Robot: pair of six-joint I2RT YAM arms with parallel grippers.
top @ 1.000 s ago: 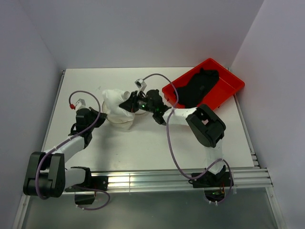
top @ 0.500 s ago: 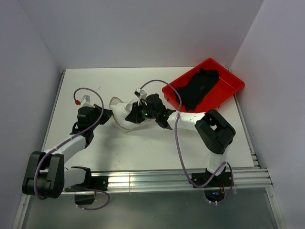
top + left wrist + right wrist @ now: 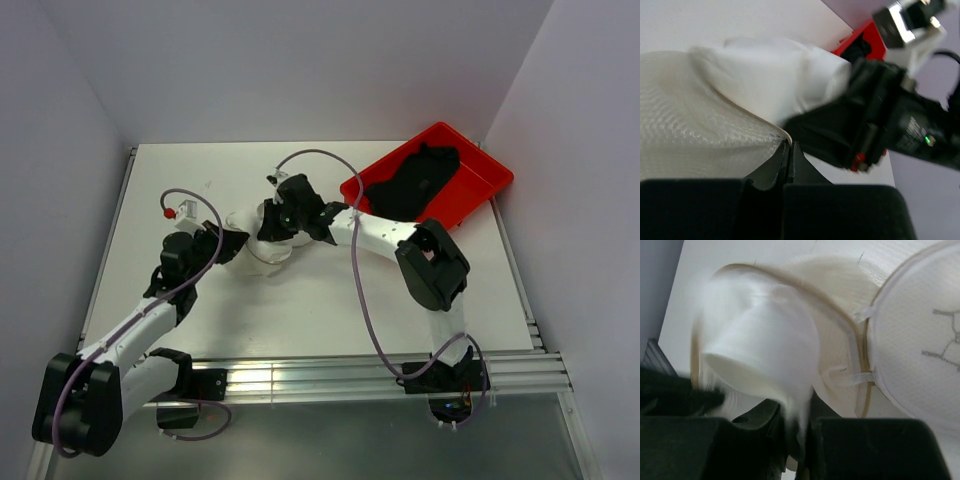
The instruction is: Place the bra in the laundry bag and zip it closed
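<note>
At the left of the white surface (image 3: 300, 300), the left hand (image 3: 228, 243) reached in from the near corner, its fingers pinched together on the tan-edged rim of the laundry bag (image 3: 262, 255), as the left wrist view showed. The white mesh bag lay in the middle of the surface, slumped and open, with its mouth turned up between the two hands. Above that opening hung the bra (image 3: 762, 340), a bundle of white fabric blurred in the right wrist view, its lower part inside the rim. The right hand (image 3: 270, 226) pressed against the far right side of the bag, fingers clamped on a fold of the bra. The round lid (image 3: 920, 335), marked with thin dark lines, lay flipped open to the right of the mouth, joined to the rim at one edge. Well apart, in the far right corner, sat a red tray (image 3: 485, 172) holding a dark garment (image 3: 415, 185)
</note>
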